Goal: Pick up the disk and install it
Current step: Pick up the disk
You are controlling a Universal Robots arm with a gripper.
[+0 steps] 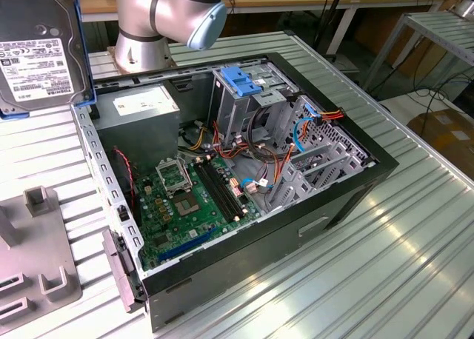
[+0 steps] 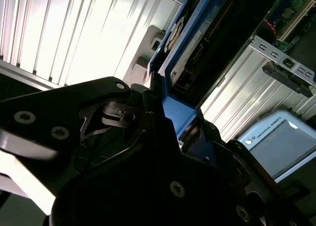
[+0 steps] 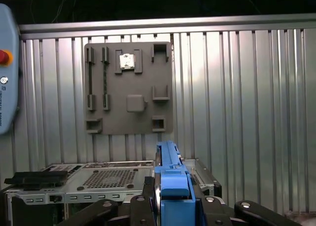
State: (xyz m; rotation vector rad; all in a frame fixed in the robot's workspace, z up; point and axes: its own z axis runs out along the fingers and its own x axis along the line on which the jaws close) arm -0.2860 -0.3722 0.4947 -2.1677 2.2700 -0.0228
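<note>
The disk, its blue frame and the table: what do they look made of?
For the disk: apparently metal, with a matte black casing and a white paper-like label. Its blue frame: probably moulded plastic, going by the even colour and soft sheen. For the table: likely aluminium or steel, a ribbed silver surface with bright glare streaks.

Disk (image 3: 168, 162) in claw (image 3: 173, 199), case (image 1: 296, 239) on table (image 1: 415, 265)
</note>
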